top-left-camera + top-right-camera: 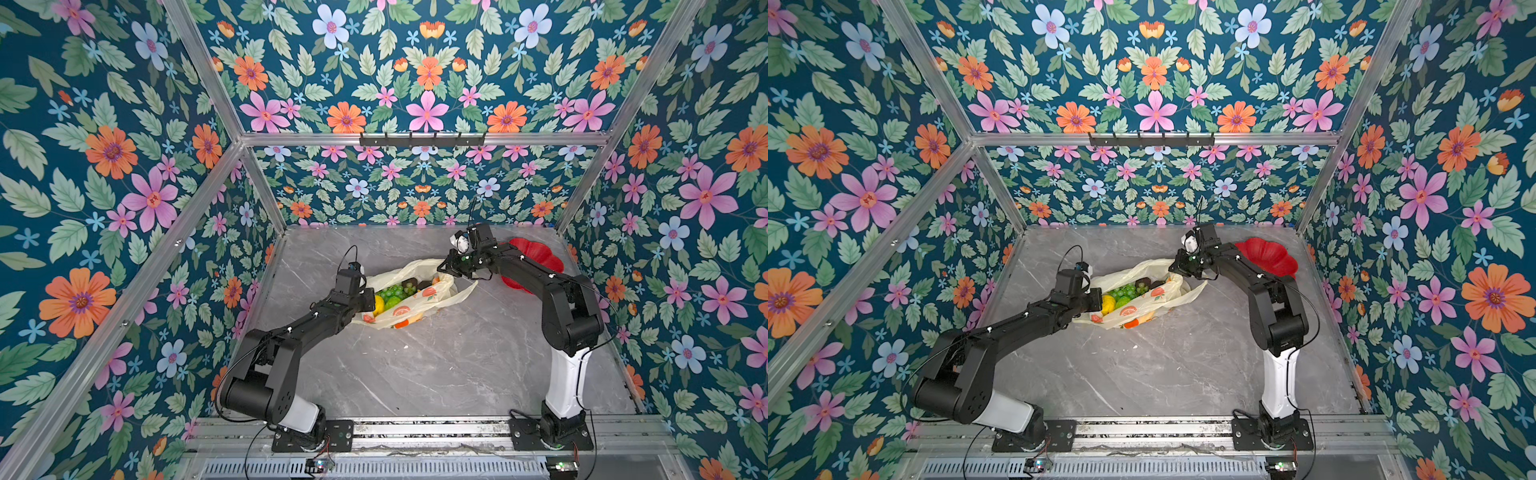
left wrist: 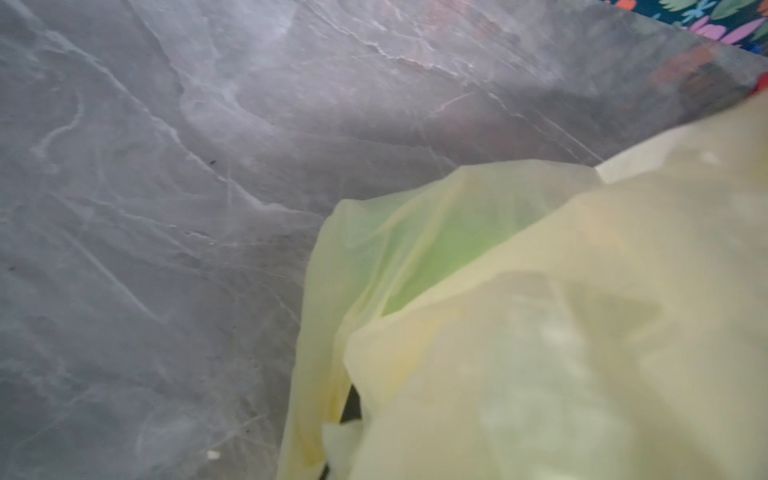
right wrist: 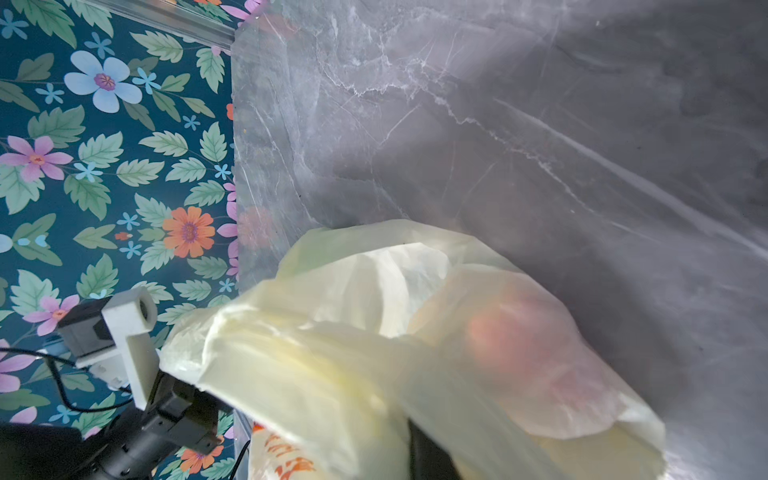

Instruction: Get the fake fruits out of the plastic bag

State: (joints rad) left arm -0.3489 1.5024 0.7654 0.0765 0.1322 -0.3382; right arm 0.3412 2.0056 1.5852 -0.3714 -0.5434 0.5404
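The left gripper [image 1: 369, 300], pressed together, pinches the near-left rim of the plastic bag [image 1: 417, 308], which lies open in the middle of the table [image 1: 415, 374]. The fake fruits [image 1: 392, 296] sit inside: lemon [image 1: 378, 306], green grapes [image 1: 390, 292], dark avocados [image 1: 410, 286]. The right gripper [image 1: 445, 269] is at the bag's far-right end; film hides its jaws, so I cannot tell their state.

Both top views look down steeply from high above the near edge of the surface [image 1: 436, 374], facing the far wall [image 1: 415, 187], and they share almost the whole scene. The left wrist view sits very close over the bag [image 2: 540, 332], looking across the surface toward its far right corner. The right wrist view, equally close to the bag, faces the surface's left edge and the left arm's camera [image 3: 112, 332].
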